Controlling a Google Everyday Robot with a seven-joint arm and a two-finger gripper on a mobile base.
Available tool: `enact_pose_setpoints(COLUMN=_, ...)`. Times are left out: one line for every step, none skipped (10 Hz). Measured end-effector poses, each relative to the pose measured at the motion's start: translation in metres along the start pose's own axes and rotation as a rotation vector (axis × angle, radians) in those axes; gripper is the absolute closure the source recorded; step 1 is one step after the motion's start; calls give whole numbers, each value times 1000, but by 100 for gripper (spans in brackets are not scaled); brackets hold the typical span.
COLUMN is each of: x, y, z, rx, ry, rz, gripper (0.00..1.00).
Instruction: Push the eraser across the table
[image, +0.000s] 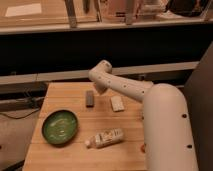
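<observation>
The arm's bulky white upper section fills the near right of the scene and covers the right side of the table, so that edge and whatever lies there are hidden; only a sliver of something orange-red peeks out at the arm's left flank near the front. The gripper is hard to make out: it hangs below the rounded wrist joint at the far middle of the table, mostly masked by the wrist housing, and I cannot tell how its jaws stand.

The arm reaches from the near right up and leftward, its forearm sloping toward the far side, then bends sharply at the wrist so the end points down at the tabletop.

The eraser, a small dark grey block, lies lengthwise near-to-far on the far half of the table, just left of the gripper and slightly nearer than it; whether they touch I cannot say. A small white block lies to the right of the eraser, apart from it. Nearer and to the left sits a green bowl, and a light-coloured bottle lies on its side near the front middle.
</observation>
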Motion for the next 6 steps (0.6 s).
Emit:
enact_pose_setpoints(x=-3, y=-2, z=3, rx=-2, ry=-6, rz=-6, gripper=97)
enact_pose_setpoints(x=-3, y=-1, z=6, rx=-4, ry=-12, rz=-11, gripper=97)
enact_pose_setpoints(x=-3, y=0, z=10, rx=-5, ry=-17, rz=-14, gripper=97)
enact_pose_setpoints(x=-3, y=1, z=14, rx=-4, ry=-25, rz=-22, gripper=97)
enact_pose_setpoints(x=-7, y=-1, z=15, rx=-1, ry=-36, rz=-32, gripper=97)
enact_pose_setpoints(x=-12, y=-2, z=17, rx=2, ry=-54, rz=-47, gripper=97)
